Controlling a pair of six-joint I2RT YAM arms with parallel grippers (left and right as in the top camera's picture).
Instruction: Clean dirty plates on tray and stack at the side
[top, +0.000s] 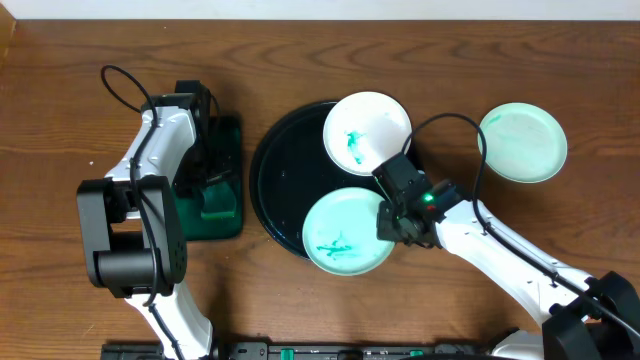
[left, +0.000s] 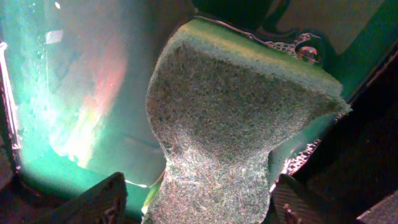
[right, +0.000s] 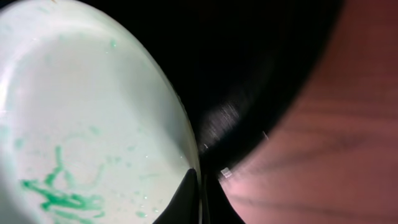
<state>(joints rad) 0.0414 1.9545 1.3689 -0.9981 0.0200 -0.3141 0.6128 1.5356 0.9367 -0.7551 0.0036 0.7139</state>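
The black tray (top: 285, 170) holds one white plate with teal smears at its far right (top: 370, 125); another is held over its near edge (top: 340, 240). A third plate (top: 522, 142), tinted pale green, lies on the table to the right. My right gripper (top: 390, 218) is shut on the right rim of the near plate. In the right wrist view its fingers (right: 200, 194) pinch that plate's (right: 81, 124) edge over the tray (right: 249, 62). My left gripper (top: 210, 190) is open with its fingers (left: 199, 205) on either side of a green sponge (left: 236, 124).
The sponge sits in a small green rectangular tray (top: 228, 140), left of the black tray; its wet floor shows in the left wrist view (left: 62, 124). The table is brown wood (right: 336, 155). Both arms' black cables loop over the table.
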